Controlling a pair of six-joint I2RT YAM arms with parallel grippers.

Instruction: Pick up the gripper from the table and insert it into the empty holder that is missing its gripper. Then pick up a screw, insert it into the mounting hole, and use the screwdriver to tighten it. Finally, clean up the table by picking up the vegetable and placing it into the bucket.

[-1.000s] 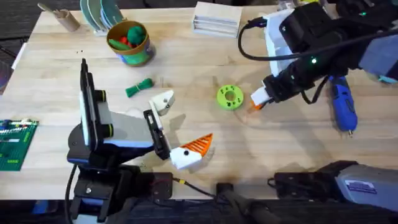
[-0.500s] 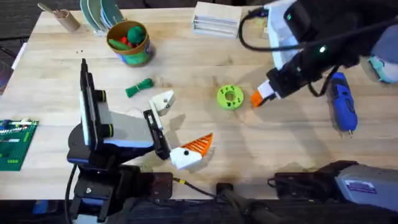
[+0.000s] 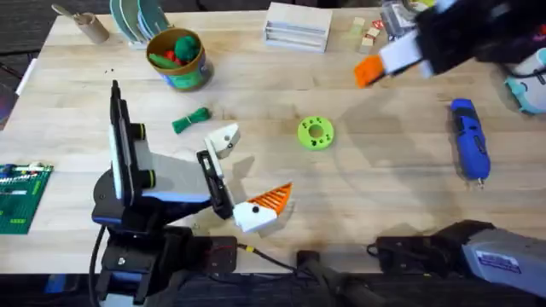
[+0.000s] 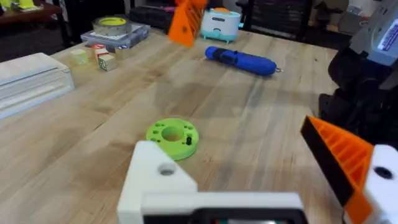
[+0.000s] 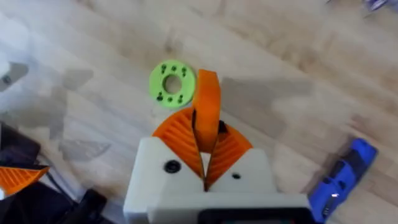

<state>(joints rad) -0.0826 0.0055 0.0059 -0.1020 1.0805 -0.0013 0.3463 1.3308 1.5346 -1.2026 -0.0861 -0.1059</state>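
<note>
Wooden table (image 3: 384,205) under me, green disc (image 3: 316,133) as landmark. My right gripper (image 5: 205,155) raised beyond disc, clamped on loose orange gripper (image 5: 207,112). My left gripper (image 3: 239,175) near disc, pads spread; holder (image 4: 163,180) bare. Screwdriver (image 3: 469,150) lies well apart from disc.

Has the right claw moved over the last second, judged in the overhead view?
Yes. The right claw, shut on the gripper, has risen away from the green disc toward the far table edge, beside the white box.
</note>
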